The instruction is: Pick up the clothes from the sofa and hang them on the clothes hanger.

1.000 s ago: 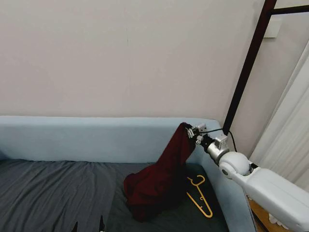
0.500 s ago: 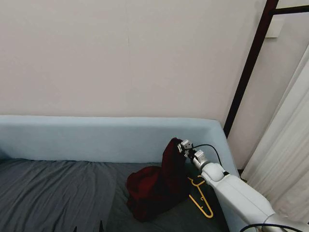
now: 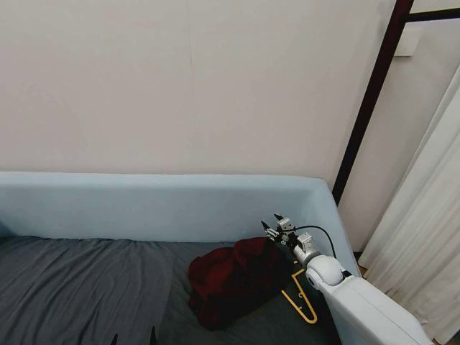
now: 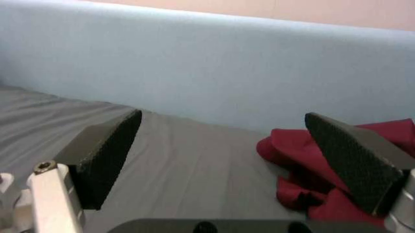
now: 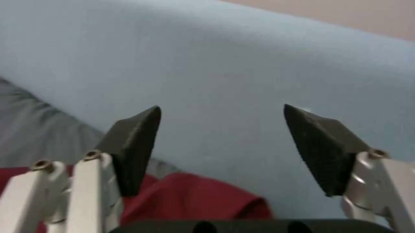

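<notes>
While the left gripper (image 4: 222, 118) hangs low over the dark grey seat cover (image 3: 72, 287) of the light blue sofa (image 3: 144, 208), it's doing nothing much: fingers spread wide, nothing between them. Moving right, the dark red crumpled garment (image 3: 230, 284) lies in a heap on the seat cover near the sofa's right end, close to the foot of the backrest. The right gripper (image 3: 271, 221) hovers just above the heap's upper right edge, also wide open and empty. From its wrist view the red cloth sits below the fingers, not between them. Can't tell if it's actually touching the fabric. Just right of the garment a yellow plastic clothes hanger (image 3: 300, 295) lies flat on the seat, beside the right arm. Further right, a black metal rack pole (image 3: 363, 122) and a white curtain (image 3: 424, 244).
</notes>
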`<state>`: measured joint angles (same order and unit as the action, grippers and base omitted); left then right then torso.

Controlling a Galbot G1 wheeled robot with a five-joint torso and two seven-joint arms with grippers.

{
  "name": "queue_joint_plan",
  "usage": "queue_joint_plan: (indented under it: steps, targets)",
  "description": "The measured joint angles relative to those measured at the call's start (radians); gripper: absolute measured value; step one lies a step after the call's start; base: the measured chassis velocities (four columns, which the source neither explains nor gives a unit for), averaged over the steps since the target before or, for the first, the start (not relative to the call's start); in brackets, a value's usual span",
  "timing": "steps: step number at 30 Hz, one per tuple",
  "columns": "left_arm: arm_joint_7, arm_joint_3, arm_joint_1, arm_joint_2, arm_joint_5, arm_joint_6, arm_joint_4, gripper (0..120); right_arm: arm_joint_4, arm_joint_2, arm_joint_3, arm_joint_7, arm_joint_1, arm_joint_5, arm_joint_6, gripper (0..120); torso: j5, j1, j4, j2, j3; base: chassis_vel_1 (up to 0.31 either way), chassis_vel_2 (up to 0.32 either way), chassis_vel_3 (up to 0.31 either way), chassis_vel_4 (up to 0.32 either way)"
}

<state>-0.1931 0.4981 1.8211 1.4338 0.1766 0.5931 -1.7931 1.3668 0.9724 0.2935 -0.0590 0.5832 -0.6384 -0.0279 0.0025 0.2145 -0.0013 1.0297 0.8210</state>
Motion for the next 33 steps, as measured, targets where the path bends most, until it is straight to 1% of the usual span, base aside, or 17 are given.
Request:
queue_joint_plan:
  steps: [2, 3, 4, 6, 9, 11, 17, 19, 20, 21, 23, 24, 26, 27, 30, 31, 33]
  targets:
    - [0.001, 0.005, 0.005, -0.004, 0.002, 0.004, 0.001, 99, 0.082, -0.01, 0.002, -0.02, 0.051, -0.053, 0.041, 86, -0.0004, 0.0, -0.0003, 0.0, 0.0, 0.0, 0.0, 0.0, 0.0]
    - [0.001, 0.005, 0.005, -0.004, 0.002, 0.004, 0.001, 99, 0.082, -0.01, 0.002, -0.02, 0.051, -0.053, 0.041, 86, -0.0004, 0.0, -0.0003, 0.0, 0.0, 0.0, 0.0, 0.0, 0.0]
    - [0.014, 0.015, 0.013, -0.008, 0.009, 0.013, 0.0, 98, 0.136, -0.007, 0.004, -0.035, 0.101, -0.093, 0.071, 93, 0.0, 0.0, -0.0002, 0.0, 0.0, 0.0, 0.0, 0.0, 0.0]
    - [0.037, 0.036, 0.029, -0.022, 0.03, 0.029, -0.005, 99, 0.161, 0.009, 0.014, -0.033, 0.158, -0.095, 0.078, 98, 0.0, 0.0, -0.0001, 0.0, 0.0, 0.0, 0.0, 0.0, 0.0]
    - [0.045, 0.053, 0.051, -0.036, 0.043, 0.04, -0.01, 99, 0.148, 0.031, 0.035, -0.015, 0.191, -0.058, 0.063, 100, 0.0001, 0.0, -0.0003, 0.0, 0.0, 0.0, 0.0, 0.0, 0.0]
    - [0.042, 0.07, 0.077, -0.048, 0.048, 0.047, -0.01, 100, 0.11, 0.059, 0.053, 0.008, 0.208, 0.0, 0.029, 100, 0.0, 0.0, 0.0001, 0.0, 0.0, 0.0, 0.0, 0.0, 0.0]
    - [0.052, 0.108, 0.112, -0.068, 0.026, 0.074, 0.009, 100, 0.096, 0.097, 0.101, 0.04, 0.228, 0.032, -0.002, 100, -0.0002, 0.0, 0.0, 0.0, 0.0, 0.0, 0.0, 0.0, 0.0]
    - [0.075, 0.126, 0.106, -0.075, -0.013, 0.111, 0.026, 100, 0.076, 0.13, 0.148, 0.056, 0.223, 0.05, -0.006, 100, -0.0002, 0.0, -0.0002, 0.0, 0.0, 0.0, 0.0, 0.0, 0.0]
    - [0.077, 0.127, 0.105, -0.076, -0.016, 0.113, 0.027, 100, 0.072, 0.133, 0.154, 0.057, 0.221, 0.051, -0.007, 100, -0.0002, 0.0, -0.0003, 0.0, 0.0, 0.0, 0.0, 0.0, 0.0]
    - [0.088, 0.131, 0.104, -0.083, -0.026, 0.123, 0.026, 100, 0.036, 0.161, 0.205, 0.08, 0.192, 0.056, -0.017, 100, 0.0, 0.0, -0.0002, 0.0, 0.0, 0.0, 0.0, 0.0, 0.0]
    - [0.09, 0.132, 0.104, -0.085, -0.027, 0.124, 0.025, 100, 0.02, 0.169, 0.226, 0.096, 0.177, 0.059, -0.023, 100, 0.0, 0.0, 0.0002, 0.0, 0.0, 0.0, 0.0, 0.0, 0.0]
    - [0.094, 0.134, 0.105, -0.086, -0.028, 0.126, 0.022, 100, -0.018, 0.18, 0.274, 0.138, 0.138, 0.066, -0.037, 100, -0.0002, 0.0, 0.0001, 0.0, 0.0, 0.0, 0.0, 0.0, 0.0]
    - [0.095, 0.137, 0.107, -0.082, -0.029, 0.132, 0.023, 100, -0.056, 0.191, 0.328, 0.19, 0.091, 0.064, -0.049, 100, -0.0003, 0.0, 0.0, 0.0, 0.0, 0.0, 0.0, 0.0, 0.0]
    - [0.095, 0.137, 0.107, -0.082, -0.029, 0.132, 0.023, 100, -0.056, 0.191, 0.328, 0.19, 0.091, 0.064, -0.049, 100, -0.0003, 0.0, 0.0, 0.0, 0.0, 0.0, 0.0, 0.0, 0.0]
    - [0.096, 0.139, 0.111, -0.071, -0.029, 0.153, 0.041, 100, -0.103, 0.224, 0.399, 0.239, 0.034, 0.053, -0.054, 100, -0.0003, 0.0, 0.0, 0.0, 0.0, 0.0, 0.0, 0.0, 0.0]
    - [0.096, 0.139, 0.111, -0.071, -0.029, 0.153, 0.041, 100, -0.103, 0.224, 0.399, 0.239, 0.034, 0.053, -0.054, 100, -0.0003, 0.0, 0.0, 0.0, 0.0, 0.0, 0.0, 0.0, 0.0]
    - [0.096, 0.141, 0.112, -0.066, -0.029, 0.167, 0.053, 100, -0.132, 0.26, 0.434, 0.244, 0.014, 0.055, -0.053, 100, -0.0002, 0.0, 0.0, 0.0, 0.0, 0.0, 0.0, 0.0, 0.0]
